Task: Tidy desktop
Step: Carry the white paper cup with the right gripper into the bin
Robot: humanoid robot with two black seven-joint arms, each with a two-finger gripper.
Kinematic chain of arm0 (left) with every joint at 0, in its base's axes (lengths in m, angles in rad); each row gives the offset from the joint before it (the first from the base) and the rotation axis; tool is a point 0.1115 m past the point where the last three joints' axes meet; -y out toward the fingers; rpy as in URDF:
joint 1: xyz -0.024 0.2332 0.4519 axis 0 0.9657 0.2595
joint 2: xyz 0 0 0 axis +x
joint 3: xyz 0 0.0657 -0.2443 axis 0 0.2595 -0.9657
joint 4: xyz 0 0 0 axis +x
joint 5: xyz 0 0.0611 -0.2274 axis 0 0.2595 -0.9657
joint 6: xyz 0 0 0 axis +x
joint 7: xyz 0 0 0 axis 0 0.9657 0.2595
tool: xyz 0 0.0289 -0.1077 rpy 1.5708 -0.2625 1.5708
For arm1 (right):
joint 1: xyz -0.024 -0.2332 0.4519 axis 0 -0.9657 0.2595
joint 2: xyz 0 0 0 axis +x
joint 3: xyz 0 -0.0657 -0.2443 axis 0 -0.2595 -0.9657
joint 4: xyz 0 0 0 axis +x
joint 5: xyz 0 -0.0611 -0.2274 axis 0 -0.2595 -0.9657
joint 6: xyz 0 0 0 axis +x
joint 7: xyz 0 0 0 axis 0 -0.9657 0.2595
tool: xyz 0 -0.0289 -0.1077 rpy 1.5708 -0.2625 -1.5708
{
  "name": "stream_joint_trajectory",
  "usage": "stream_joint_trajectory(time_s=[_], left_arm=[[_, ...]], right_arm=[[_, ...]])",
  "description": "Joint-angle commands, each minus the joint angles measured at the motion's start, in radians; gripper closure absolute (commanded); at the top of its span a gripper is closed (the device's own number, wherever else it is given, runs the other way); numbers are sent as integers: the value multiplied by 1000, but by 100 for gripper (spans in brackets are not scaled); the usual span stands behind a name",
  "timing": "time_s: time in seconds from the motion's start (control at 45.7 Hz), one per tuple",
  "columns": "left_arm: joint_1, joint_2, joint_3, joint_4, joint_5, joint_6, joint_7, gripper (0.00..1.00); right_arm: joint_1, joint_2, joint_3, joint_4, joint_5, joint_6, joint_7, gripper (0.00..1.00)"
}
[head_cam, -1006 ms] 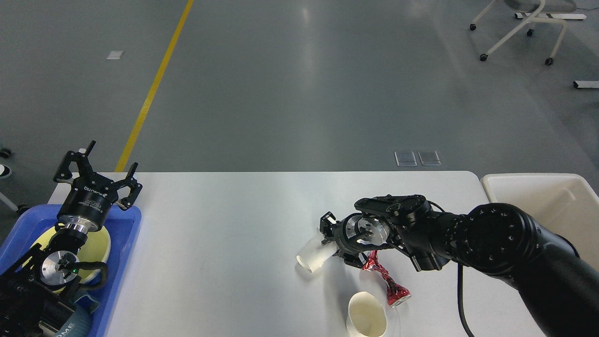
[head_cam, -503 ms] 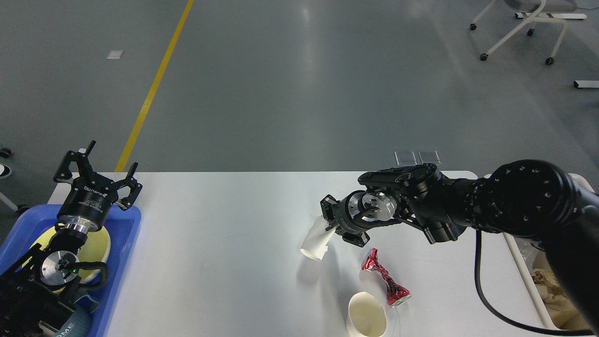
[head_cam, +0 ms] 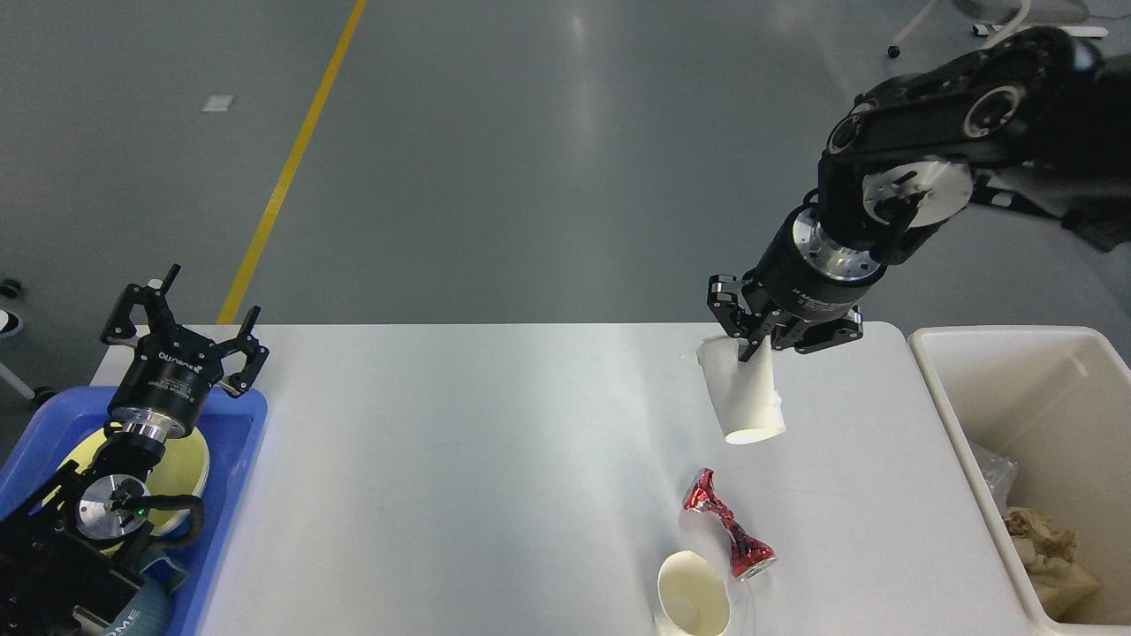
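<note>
Right claw (head_cam: 747, 347) grips a white paper cup (head_cam: 742, 393) above the worktop (head_cam: 459, 442); left claw (head_cam: 181, 322) hangs open over its left end.

A smooth grey floor (head_cam: 548, 159) stretches beyond the counter, glossy with soft light reflections. A yellow line (head_cam: 287, 168) runs diagonally across it, and a white wheeled chair base (head_cam: 919, 22) stands far right.
</note>
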Motion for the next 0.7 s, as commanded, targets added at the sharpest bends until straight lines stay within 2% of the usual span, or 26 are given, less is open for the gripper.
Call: stream_joint_trajectory(time_s=[0.0,0.109,0.416,0.678], left_arm=[[0,0,0,0,0,0,0,4],[0,0,0,0,0,0,0,4],[0,0,0,0,0,0,0,4],[0,0,0,0,0,0,0,4]], right_arm=[[113,-44,-4,136,-141,48,0,100],[129,-55,-4,190,-169,49,-3,100],[127,-67,-53,186,-158,29,-3,100],[51,-221,-157,118,-181,6,-1,100]])
